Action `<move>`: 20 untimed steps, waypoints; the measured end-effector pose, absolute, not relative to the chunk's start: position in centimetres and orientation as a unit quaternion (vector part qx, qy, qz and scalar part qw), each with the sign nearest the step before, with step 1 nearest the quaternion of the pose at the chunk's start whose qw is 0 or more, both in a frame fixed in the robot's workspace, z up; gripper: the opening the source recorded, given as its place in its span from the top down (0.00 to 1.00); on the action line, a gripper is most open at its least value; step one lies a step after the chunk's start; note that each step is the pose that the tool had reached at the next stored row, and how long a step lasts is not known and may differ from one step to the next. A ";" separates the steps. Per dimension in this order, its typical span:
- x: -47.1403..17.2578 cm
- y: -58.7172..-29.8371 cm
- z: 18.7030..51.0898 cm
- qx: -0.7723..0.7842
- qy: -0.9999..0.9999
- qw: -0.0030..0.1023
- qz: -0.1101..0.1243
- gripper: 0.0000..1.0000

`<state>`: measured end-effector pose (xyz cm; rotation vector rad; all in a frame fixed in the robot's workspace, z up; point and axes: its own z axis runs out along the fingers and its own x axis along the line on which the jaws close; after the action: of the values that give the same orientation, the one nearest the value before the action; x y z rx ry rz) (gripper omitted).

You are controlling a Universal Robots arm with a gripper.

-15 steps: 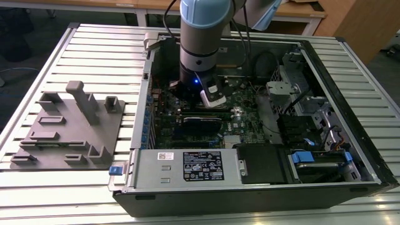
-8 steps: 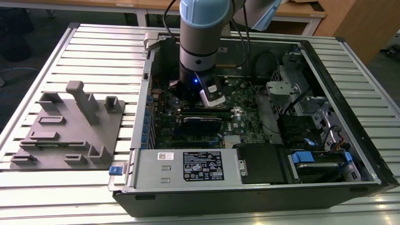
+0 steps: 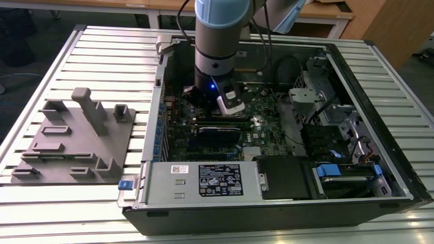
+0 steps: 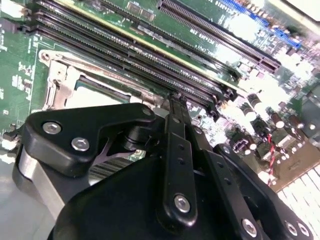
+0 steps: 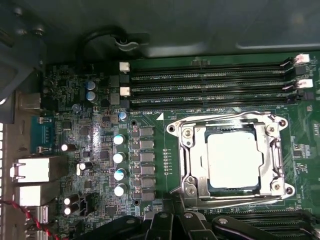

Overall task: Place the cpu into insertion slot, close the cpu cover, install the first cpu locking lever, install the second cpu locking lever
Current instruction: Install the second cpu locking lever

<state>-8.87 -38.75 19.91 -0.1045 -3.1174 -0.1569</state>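
Grey fixture block [image 3: 74,137] on slatted worktop [image 3: 40,203] at the exterior view's left, well apart from the work. To its right, open computer case [image 3: 379,168] lying on its side, green motherboard [image 3: 261,114] exposed. Arm [image 3: 220,46] reaching down into the case from the far side, gripper [image 3: 227,104] low over the board, presumably positioned to work at the socket.

In the first wrist view: cpu [image 5: 234,160] seated flat inside the insertion slot [image 5: 197,180], silvery top showing through the window of the cpu cover [image 5: 272,150]. Cover appears down around the chip. Thin wire locking levers [image 5: 225,118] running along the socket edges; latched or not, cannot tell. Memory slots [image 5: 210,87] just beyond the socket.

Gripper fingers [image 4: 176,145] appear closed together, nothing visibly between them, tips just beside the socket's metal frame [image 4: 57,82] in the second wrist view. Contact with a lever: cannot tell.
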 end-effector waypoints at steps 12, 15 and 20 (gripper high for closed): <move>-8.9 -38.7 22.3 -0.033 -0.998 0.009 -0.050 0.89; -8.8 -38.8 22.3 -0.033 -0.998 0.009 -0.050 0.89; -7.8 -38.7 22.3 -0.033 -0.998 0.009 -0.050 0.89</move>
<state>-7.82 -38.74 22.34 -0.1044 -3.1174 -0.1569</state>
